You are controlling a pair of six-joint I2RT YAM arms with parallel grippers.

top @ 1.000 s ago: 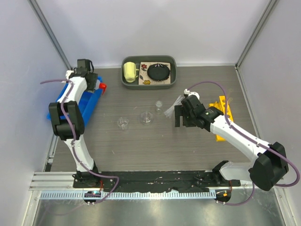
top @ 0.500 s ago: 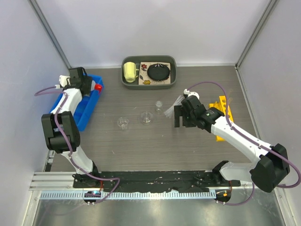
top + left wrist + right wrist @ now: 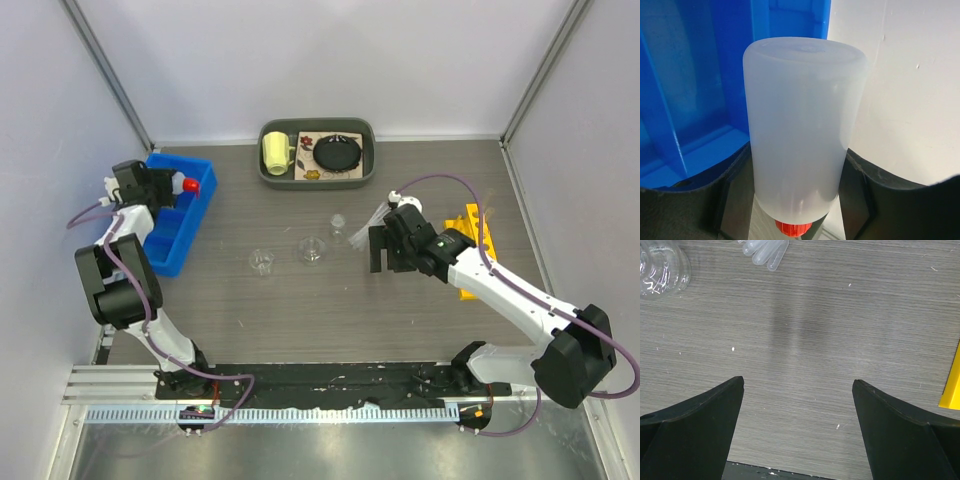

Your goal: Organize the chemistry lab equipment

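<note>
My left gripper (image 3: 168,186) is shut on a white squeeze bottle (image 3: 800,130) with a red cap (image 3: 189,185), holding it over the far end of a blue bin (image 3: 185,235). In the left wrist view the black fingers (image 3: 737,195) press both sides of the bottle, and the red cap (image 3: 792,229) points away from the wrist. My right gripper (image 3: 383,250) hangs open over bare table, empty (image 3: 797,385). To its left lie two small glass beakers (image 3: 262,262) (image 3: 312,250), a small flask (image 3: 338,227) and clear pipettes (image 3: 365,225). A yellow tube rack (image 3: 472,245) sits to its right.
A grey tray (image 3: 316,178) at the back holds a yellow mug (image 3: 275,153) and a round black disc (image 3: 337,153). The blue bin (image 3: 690,100) sits against the left wall. Pipette tips (image 3: 765,252) and a beaker (image 3: 660,267) show at the top of the right wrist view.
My left arm has swung to the left with the bottle, which now sits farther left over the bin's far end. The right arm has not moved.
</note>
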